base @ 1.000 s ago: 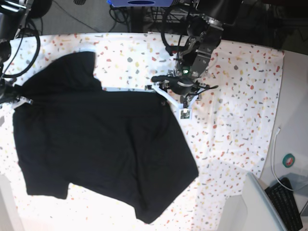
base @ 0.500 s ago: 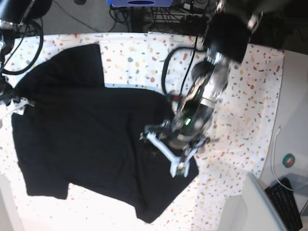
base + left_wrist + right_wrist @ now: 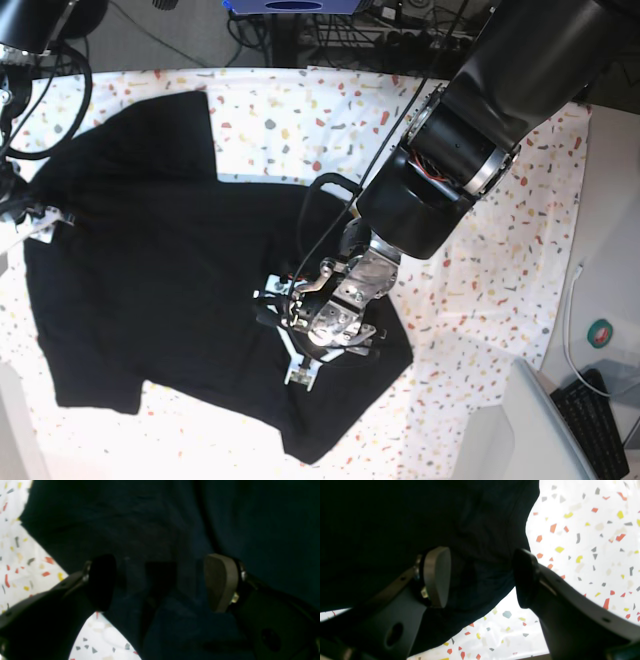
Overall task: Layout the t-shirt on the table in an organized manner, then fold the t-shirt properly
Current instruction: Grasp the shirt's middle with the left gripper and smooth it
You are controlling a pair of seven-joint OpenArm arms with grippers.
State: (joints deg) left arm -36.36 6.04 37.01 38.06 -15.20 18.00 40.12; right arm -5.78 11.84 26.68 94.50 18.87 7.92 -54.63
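Both claws stand released: left gripper (image 3: 160, 582) reaches down over the black t-shirt (image 3: 190, 290) spread on the speckled table (image 3: 500, 250), right gripper (image 3: 482, 577) spans the shirt's edge, neither pinching cloth.

No text, label, brand or number is legible anywhere.

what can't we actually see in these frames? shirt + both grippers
- Left gripper contact: base view, the arm hides most of it; in the left wrist view dark pads blur into the black t-shirt.
- Right gripper: base view, cut off by the left edge, jaws too small to read.
- Collar print and tag: not findable in any view; cloth is uniformly dark.
- Shirt's left side: base view, partly hidden by the right gripper.
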